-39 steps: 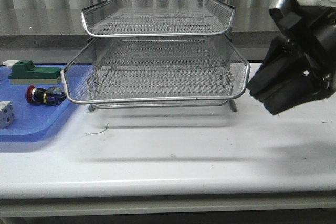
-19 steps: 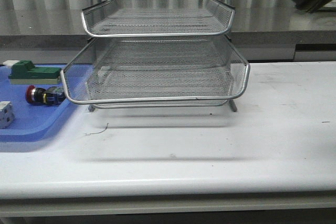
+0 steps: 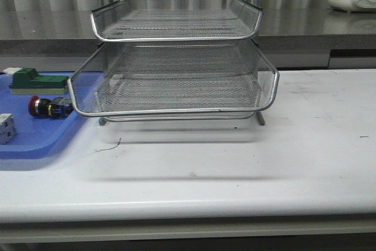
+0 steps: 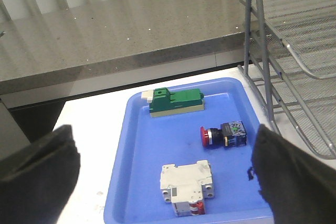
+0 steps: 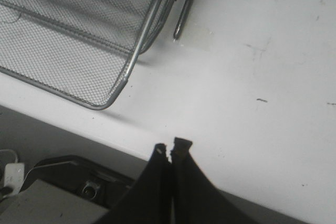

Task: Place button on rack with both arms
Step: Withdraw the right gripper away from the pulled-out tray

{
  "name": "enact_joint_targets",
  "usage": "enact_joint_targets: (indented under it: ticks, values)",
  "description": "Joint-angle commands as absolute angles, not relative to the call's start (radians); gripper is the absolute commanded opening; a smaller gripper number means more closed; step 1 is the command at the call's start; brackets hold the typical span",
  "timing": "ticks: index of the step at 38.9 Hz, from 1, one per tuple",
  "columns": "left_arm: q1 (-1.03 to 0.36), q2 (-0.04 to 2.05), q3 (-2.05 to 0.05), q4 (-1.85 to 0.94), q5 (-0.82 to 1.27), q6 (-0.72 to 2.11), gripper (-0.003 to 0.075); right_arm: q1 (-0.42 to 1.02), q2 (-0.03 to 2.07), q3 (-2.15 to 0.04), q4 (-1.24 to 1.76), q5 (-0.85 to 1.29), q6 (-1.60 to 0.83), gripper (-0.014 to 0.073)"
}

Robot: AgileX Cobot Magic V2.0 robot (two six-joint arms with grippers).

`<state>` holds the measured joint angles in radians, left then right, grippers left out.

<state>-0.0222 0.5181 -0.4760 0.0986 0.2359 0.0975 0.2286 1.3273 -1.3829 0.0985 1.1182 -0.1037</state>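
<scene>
White tabletop, with a grey stone ledge and pale curtains behind it.

Item: the rack, silver wire mesh, tiers stacked, standing mid-tabletop.

Item: blue tray, left of the rack and just beside it. We count three parts lying in it, all apart from one another: the button, on its side at the right of the tray nearest the rack, red head pointing left; a green block farther back; a white breaker-like part nearer the front.

Item: left gripper, hanging above the tray, fingers spread wide apart and holding nothing.

Item: right gripper, above the near edge of the tabletop right of the rack, fingers pressed together with nothing between them.

We see neither arm in the front view.
</scene>
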Motion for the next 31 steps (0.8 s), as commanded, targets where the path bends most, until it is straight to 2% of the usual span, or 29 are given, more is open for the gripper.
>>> enact_joint_targets:
  ticks: [1,9,22,31]
  values:
    - [-0.023,0.526,-0.508,0.097,0.162,0.088,0.0629,0.268,1.214,-1.329,0.033,0.993,-0.048,-0.0062]
    - [-0.023,0.526,-0.508,0.097,0.162,0.088,0.0629,0.275,1.04,-1.069,0.054,0.798,-0.056,-0.0062]
    - [-0.023,0.526,-0.508,0.097,0.162,0.088,0.0629,0.275,0.603,-0.528,0.054,0.405,-0.06,-0.0062]
    - [-0.023,0.526,-0.508,0.097,0.162,0.088,0.0629,0.275,0.295,-0.349,0.06,0.279,-0.06,-0.0062]
